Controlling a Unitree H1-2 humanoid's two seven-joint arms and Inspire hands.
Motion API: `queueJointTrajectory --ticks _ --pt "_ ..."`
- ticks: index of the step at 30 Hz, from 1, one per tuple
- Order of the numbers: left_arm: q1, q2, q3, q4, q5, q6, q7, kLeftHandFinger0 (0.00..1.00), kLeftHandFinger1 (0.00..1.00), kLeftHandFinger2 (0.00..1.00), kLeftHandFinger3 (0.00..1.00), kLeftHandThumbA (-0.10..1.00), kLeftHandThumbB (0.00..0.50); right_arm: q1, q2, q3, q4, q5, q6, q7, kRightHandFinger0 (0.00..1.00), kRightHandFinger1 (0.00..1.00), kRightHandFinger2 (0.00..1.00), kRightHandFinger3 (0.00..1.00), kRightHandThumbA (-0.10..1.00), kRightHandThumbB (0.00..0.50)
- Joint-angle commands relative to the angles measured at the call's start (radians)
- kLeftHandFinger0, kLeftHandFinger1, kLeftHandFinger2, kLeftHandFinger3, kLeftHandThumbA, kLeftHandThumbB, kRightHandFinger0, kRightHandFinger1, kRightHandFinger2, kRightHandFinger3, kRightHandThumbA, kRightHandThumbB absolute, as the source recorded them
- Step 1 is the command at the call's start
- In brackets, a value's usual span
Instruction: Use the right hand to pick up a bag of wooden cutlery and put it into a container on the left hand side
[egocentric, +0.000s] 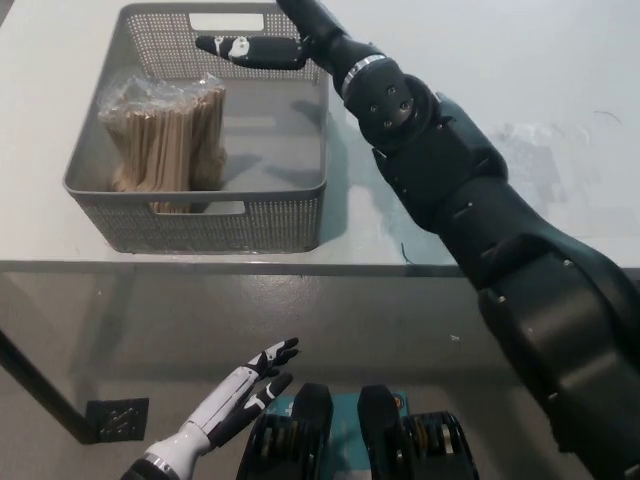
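One cutlery bag against basket left wall; right hand above.

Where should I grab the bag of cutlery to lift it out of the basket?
Probably grip the bag across its middle, from above and from its right: it sits in the left half of the basket, close to the wall, with bare floor only on its right. The right hand is open nearby.

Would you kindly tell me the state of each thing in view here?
Basket: upright on the table, not empty.
Bag of wooden cutlery: in the basket's left part, held by no hand.
Right hand: open, over the basket's far end.
Left hand: open, resting below the table edge.
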Motion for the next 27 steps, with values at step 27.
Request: queueJointTrajectory --ticks 27 --pt "-0.024 0.019 0.027 0.017 -0.023 -0.043 0.004 1.0 1.0 1.0 1.0 1.0 0.336 0.795 -0.269 -0.229 -1.486 0.287 0.174 0.111 1.0 1.0 1.0 1.0 0.93 0.392"
